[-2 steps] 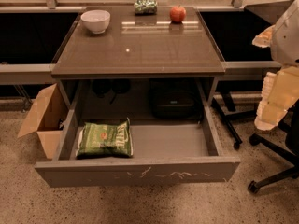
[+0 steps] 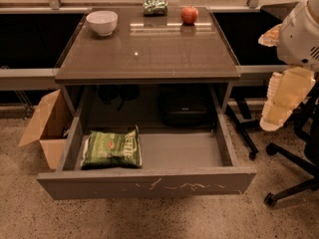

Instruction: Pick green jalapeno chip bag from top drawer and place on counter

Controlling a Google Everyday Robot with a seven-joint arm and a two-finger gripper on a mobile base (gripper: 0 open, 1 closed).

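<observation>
The green jalapeno chip bag (image 2: 112,148) lies flat in the left front corner of the open top drawer (image 2: 149,183), white lettering up. The drawer is pulled out under the counter (image 2: 149,49), a glossy dark tabletop. My gripper (image 2: 273,123) hangs at the right edge of the view, cream-coloured, pointing down, beside the drawer's right side and well away from the bag. It holds nothing that I can see.
On the counter stand a white bowl (image 2: 102,22) at the back left, a small shiny green packet (image 2: 155,6) at the back middle and a red apple (image 2: 189,15) beside it. An open cardboard box (image 2: 46,128) sits left of the drawer. Office chair legs (image 2: 294,183) stand at the right.
My gripper and arm have shifted slightly to the left, toward the drawer. The bag, drawer and counter items have not moved.
</observation>
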